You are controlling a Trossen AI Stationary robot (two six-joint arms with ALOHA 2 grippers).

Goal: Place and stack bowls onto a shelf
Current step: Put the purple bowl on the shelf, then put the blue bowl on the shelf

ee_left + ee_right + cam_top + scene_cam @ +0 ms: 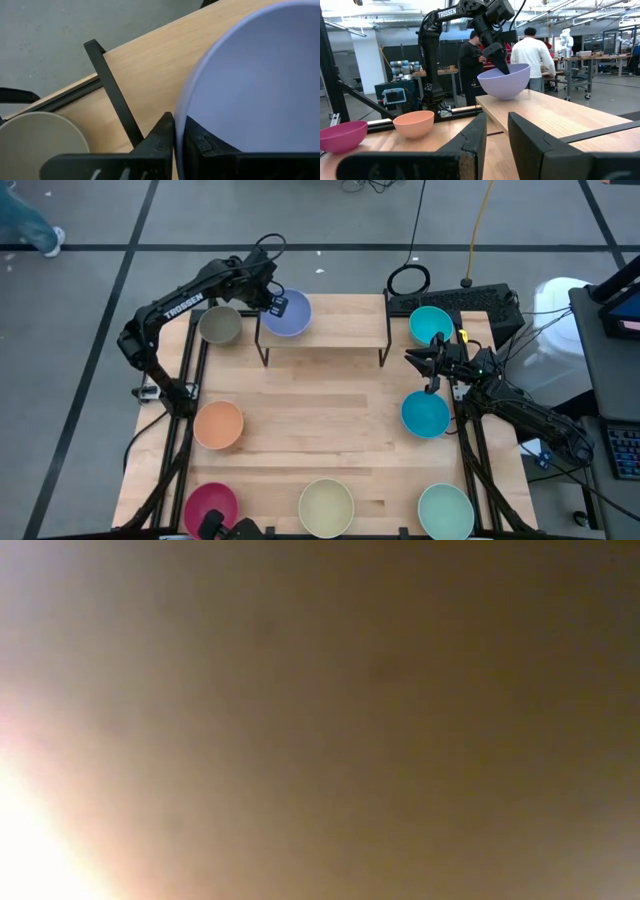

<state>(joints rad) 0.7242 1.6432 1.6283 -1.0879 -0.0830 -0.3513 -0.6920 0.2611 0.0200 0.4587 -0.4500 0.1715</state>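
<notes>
My left gripper (274, 304) is shut on a periwinkle bowl (287, 314) over the left end of the low wooden shelf (330, 330). An olive-grey bowl (220, 325) sits on the table left of the shelf. Two cyan bowls (431, 324) (425, 413) sit at the right. Orange (218, 425), magenta (211, 507), pale yellow (326, 507) and mint green (445, 510) bowls sit on the table nearer the front. My right gripper (432, 370) hovers between the two cyan bowls, narrowly open and empty (497, 145). My left gripper pinches the periwinkle bowl's rim (178, 131), one finger inside the bowl (205, 145) and one outside (157, 142). The fingers come slanting down from the table's left far side (496, 54). The bowl is tilted over the shelf's top; whether its base touches the board I cannot tell.
The shelf's thin black legs (114, 92) stand beside the olive-grey bowl (40, 142). A keyboard (455, 300) and cables lie behind the table's far right. People stand in the room beyond (530, 52). The low view is blocked by a blur.
</notes>
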